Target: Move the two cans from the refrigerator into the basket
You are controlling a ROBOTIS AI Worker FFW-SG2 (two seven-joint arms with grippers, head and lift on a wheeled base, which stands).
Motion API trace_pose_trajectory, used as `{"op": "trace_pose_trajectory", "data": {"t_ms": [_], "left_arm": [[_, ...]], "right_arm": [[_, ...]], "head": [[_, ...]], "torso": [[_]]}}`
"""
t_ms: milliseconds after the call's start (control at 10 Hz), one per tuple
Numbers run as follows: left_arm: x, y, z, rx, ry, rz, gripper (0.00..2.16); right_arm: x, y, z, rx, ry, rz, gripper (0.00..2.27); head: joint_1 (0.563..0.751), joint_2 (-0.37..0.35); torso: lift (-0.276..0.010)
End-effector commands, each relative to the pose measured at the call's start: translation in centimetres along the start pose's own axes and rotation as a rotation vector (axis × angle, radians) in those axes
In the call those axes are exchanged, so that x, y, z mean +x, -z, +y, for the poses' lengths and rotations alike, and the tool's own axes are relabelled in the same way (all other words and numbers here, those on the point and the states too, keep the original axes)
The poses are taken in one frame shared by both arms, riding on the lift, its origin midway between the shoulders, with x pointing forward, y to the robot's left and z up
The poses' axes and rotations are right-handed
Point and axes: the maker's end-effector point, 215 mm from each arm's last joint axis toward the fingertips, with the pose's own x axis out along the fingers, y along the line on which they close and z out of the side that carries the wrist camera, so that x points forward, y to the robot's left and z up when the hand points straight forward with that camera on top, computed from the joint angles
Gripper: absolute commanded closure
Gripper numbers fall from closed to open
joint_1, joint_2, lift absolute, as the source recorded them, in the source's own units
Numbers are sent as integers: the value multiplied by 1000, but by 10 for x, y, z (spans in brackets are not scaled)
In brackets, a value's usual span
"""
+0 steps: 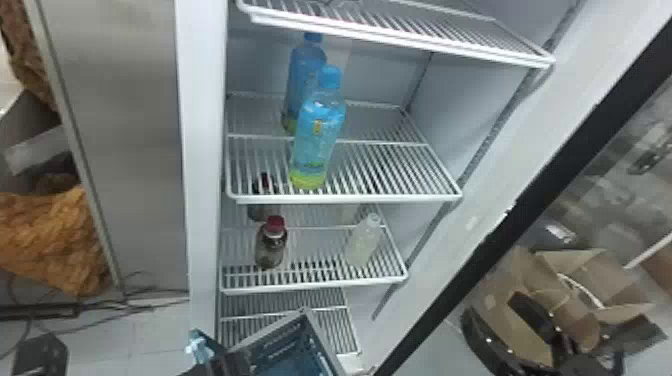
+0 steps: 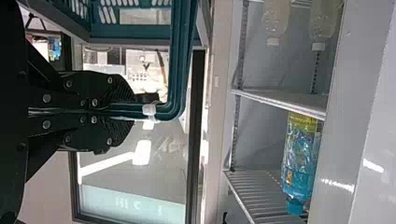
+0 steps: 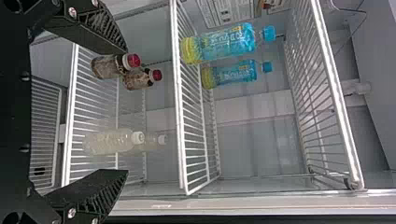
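Six upright bottles inside a white-walled refrigerator (image 1: 202, 150) with wire shelves. On the middle shelf (image 1: 390, 198), a clear plastic bottle with a blue cap and blue-and-yellow wrap (image 1: 319, 135), with a matching bottle (image 1: 302, 70) just behind. On the shelf below (image 1: 320, 286), toward the left, a dark bottle with a red cap (image 1: 271, 247), with a similar one (image 1: 260, 210) at the back; toward the right, a cloudy pale bottle with a white cap (image 3: 109, 141) in front of another (image 3: 153, 139). Low before the refrigerator, a teal and grey plastic basket (image 1: 287, 345). Left end effector (image 2: 122, 112) clenched on the basket's looped teal handle (image 2: 175, 56), right beside a white plastic tie (image 2: 149, 110). Right end effector (image 3: 127, 111) released, fingers wide apart, facing the shelves.
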Motion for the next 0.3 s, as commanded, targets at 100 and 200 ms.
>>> {"op": "trace_pose_trajectory", "data": {"t_ms": [100,200], "left_arm": [[0,-1,-2,6,3,0,1197],[1,-2,-3,9,3,0,1197]], "right_arm": [[3,-4,2,-7,-4,-10,134],[4,-5,2,-8,-5,-13,134]], "head": [[695,-350],[695,-350]], "torso": [[-35],[-35]]}}
